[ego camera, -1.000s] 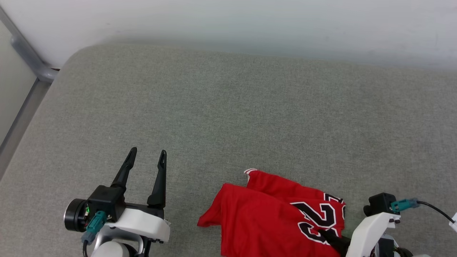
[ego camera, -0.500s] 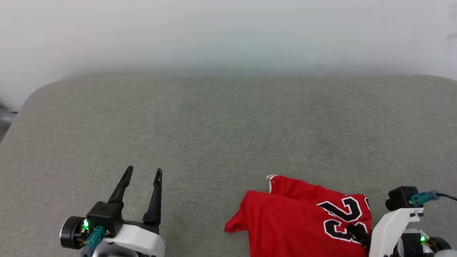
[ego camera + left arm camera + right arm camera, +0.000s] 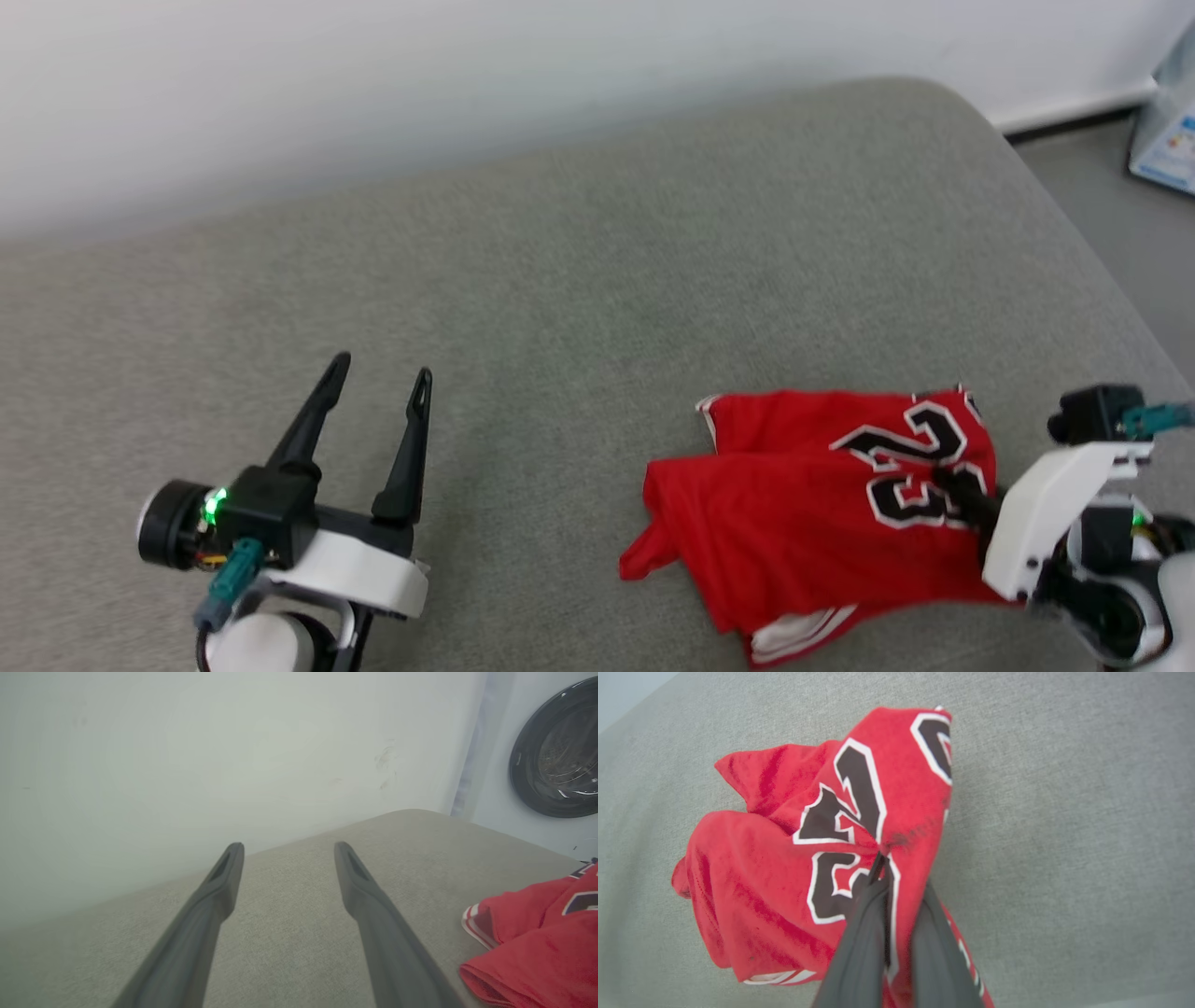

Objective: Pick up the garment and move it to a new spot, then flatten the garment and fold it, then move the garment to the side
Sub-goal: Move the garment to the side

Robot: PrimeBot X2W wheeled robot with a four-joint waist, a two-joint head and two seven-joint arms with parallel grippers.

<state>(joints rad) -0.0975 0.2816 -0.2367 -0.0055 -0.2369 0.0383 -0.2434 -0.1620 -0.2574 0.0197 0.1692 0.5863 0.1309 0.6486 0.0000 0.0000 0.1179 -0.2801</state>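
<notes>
Our right gripper is clamped on the garment at its number, with the fingertips buried in red folds. The crumpled shirt spreads to that gripper's left over the grey cushion. Our left gripper stands spread and empty, well apart.

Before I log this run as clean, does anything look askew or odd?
Only the garment: bunched and folded over itself, not flat, pinched at its number by the shut right gripper. No damage shows.
</notes>
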